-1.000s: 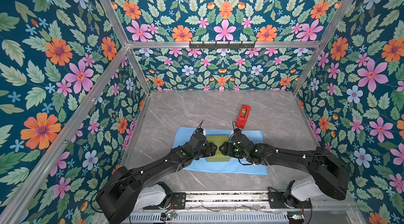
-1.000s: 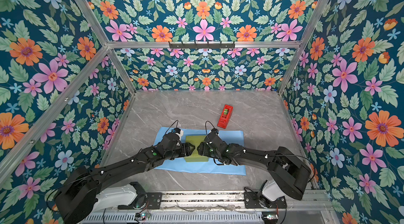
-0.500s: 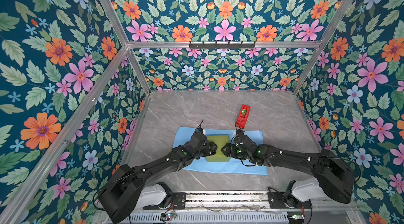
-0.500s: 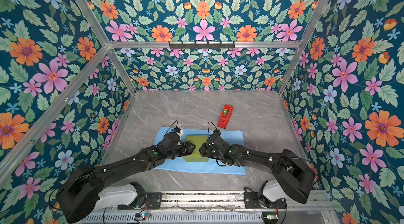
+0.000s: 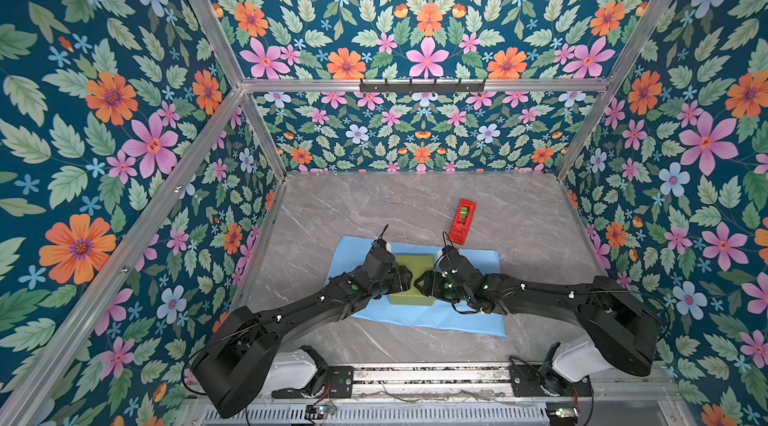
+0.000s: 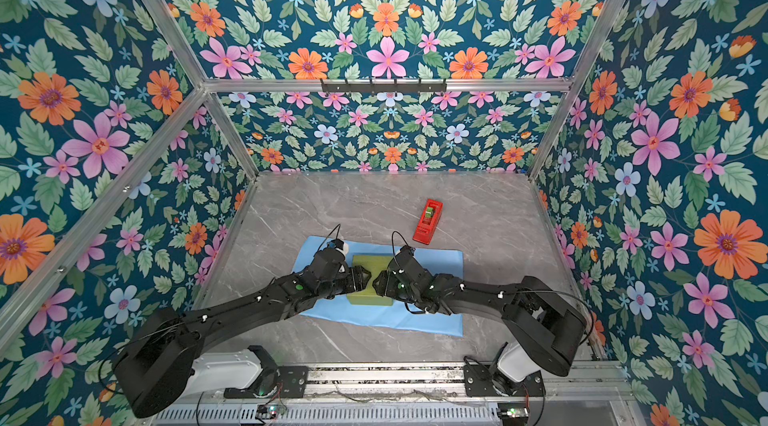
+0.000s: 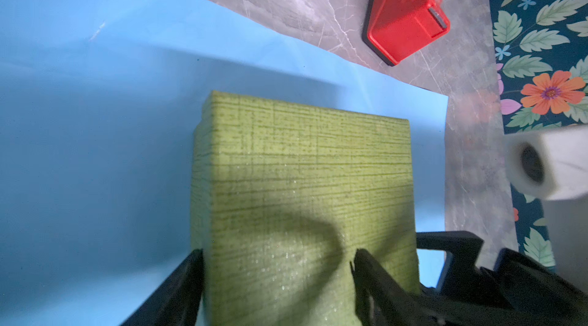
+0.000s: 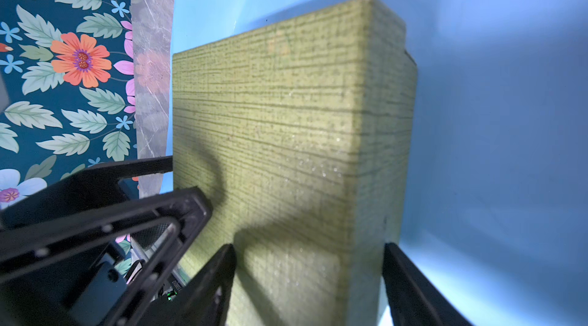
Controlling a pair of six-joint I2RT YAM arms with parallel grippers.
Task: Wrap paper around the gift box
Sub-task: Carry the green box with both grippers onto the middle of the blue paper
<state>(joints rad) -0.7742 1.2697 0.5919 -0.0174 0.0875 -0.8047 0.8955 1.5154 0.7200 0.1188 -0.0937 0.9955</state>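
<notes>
Currently the gift box [image 5: 412,265] lies flat near the middle of the paper [image 5: 424,318], light-blue side up, on the grey marble surface [image 5: 374,203]. No flap is raised yet, so the wrapping proper has not begun.

Both arms meet over the box in both top views. The left fingers [image 7: 187,276] stand well apart and straddle one long edge: one sits against the side wall, clear of the paper, and the other rests over the textured top face. The right fingers [image 8: 222,264] do the same at the opposite edge. Neither pair shows a clamp across the box. My reading is that they are steadying or nudging it, but I cannot tell how hard they press.

Several things could go wrong from here:
- **Dragged paper:** the outer finger of each pair is against the box, above the sheet. If it pushes sideways, I expect the paper to slide or crease on the smooth surface instead of the box moving over it.
- **Skewed box:** uneven pushes from the two sides would turn the box, leaving unequal flaps.
- **Collision:** the two sets of fingertips are very close over the top face, so a small overshoot could knock them together.
- **Blocked fold:** the red tape dispenser [image 5: 464,216] sits just beyond the far edge of the paper and could catch that flap.
</notes>
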